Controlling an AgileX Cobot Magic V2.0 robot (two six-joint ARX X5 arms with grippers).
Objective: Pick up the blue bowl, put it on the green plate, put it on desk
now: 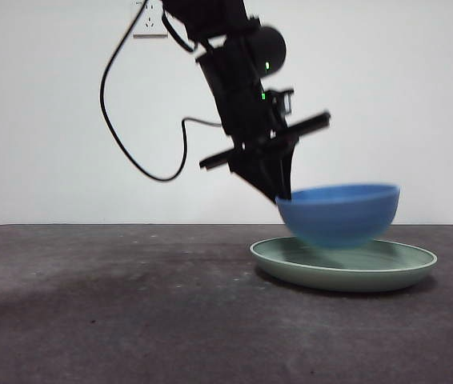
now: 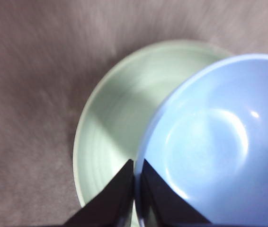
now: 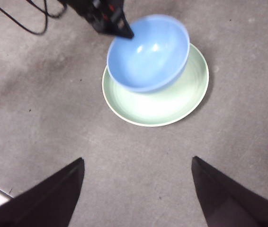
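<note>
The left claw (image 1: 284, 194) pinches the near rim of the blue bowl (image 1: 340, 213), glossy and smooth, holding it tilted just above the glossy mint-green plate (image 1: 343, 266) on the counter (image 1: 114, 304), while the right claw (image 3: 136, 189) hangs wide apart, well back from both.

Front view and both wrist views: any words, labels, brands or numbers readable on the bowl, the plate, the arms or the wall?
None can be read. The blue bowl, green plate and desk are plain. The left gripper, gripping the bowl's rim, shows no print. The wall fitting is too blurred to read.
</note>
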